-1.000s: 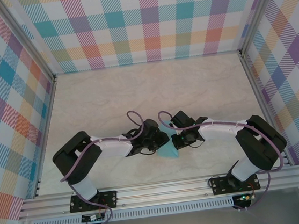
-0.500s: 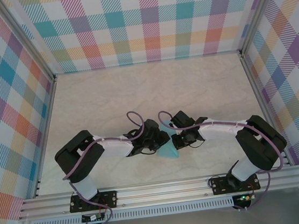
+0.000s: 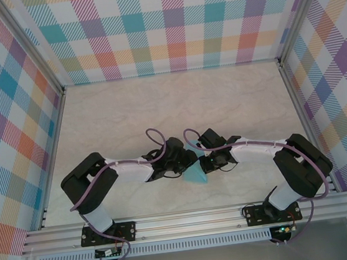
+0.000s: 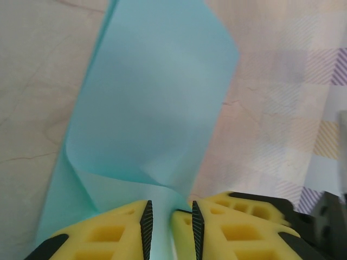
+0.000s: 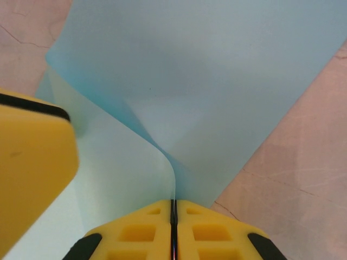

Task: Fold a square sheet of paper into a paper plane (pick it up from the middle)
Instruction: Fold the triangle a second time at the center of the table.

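Observation:
The light-blue sheet of paper (image 3: pixel 196 176) hangs bent and partly folded between the two grippers, just above the table's near middle. My right gripper (image 3: pixel 203 162) is shut on a curved edge of the paper (image 5: pixel 206 81), which runs into its closed jaws (image 5: pixel 174 205). My left gripper (image 3: pixel 186 161) faces it from the left. In the left wrist view its jaws (image 4: pixel 171 214) stand a little apart, with the paper (image 4: pixel 152 108) passing through the gap. One yellow left finger (image 5: pixel 32 162) shows beside the paper in the right wrist view.
The pale marbled table (image 3: pixel 128 116) stretches behind the grippers. Plaid walls (image 3: pixel 168 24) close in the back and both sides. An aluminium rail (image 3: pixel 184 220) with both arm bases runs along the near edge.
The left arm's elbow shifted slightly out and back. Both grippers and the paper stay where they were.

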`<state>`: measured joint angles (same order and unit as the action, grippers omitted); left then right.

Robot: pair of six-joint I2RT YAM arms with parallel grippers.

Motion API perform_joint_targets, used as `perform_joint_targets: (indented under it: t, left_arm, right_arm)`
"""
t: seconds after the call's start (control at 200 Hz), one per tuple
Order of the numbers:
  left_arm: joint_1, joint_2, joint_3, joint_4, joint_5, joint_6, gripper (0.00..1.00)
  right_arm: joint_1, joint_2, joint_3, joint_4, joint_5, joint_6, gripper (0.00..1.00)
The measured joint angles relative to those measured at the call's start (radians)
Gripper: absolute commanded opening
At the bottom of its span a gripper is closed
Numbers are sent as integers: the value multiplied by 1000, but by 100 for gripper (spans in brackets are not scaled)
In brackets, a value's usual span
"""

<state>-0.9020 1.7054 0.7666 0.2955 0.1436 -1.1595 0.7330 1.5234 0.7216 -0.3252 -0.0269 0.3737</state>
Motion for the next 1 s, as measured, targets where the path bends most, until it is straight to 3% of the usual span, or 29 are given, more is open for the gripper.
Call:
perform_joint_targets:
  t: [1.0]
  left_arm:
    - [-1, 62, 19, -33, -23, -3, 28]
  right_arm:
    - [0, 8, 0, 18, -3, 2, 12]
